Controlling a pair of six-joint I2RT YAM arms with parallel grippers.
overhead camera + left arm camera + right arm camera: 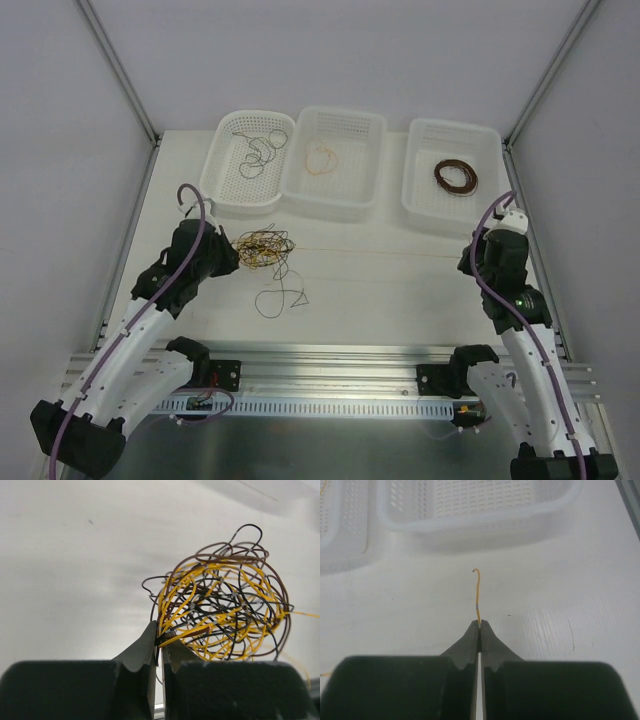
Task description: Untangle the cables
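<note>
My left gripper [160,639] is clamped on the cables [225,612], tangle just ahead-right of my tips. My right gripper [479,625] is pinched on one orange strand [478,594], apparently running leftward to the tangle.

Three baskets stand in a row at the far side of the table [400,290]. A loose wire [258,150] lies in the left basket [240,205], a small loop [321,158] in the middle basket [330,205] and a wound ring [455,178] in the right basket [440,215]. Before the left basket sit the cables [264,248], clumped against the tip of my left gripper [160,642]. A stray wire [278,298] lies nearer me, perhaps joined to them. My right gripper [480,625] is well to the right, before the right basket, with a wire end [478,592] sticking out of its tip.
</note>
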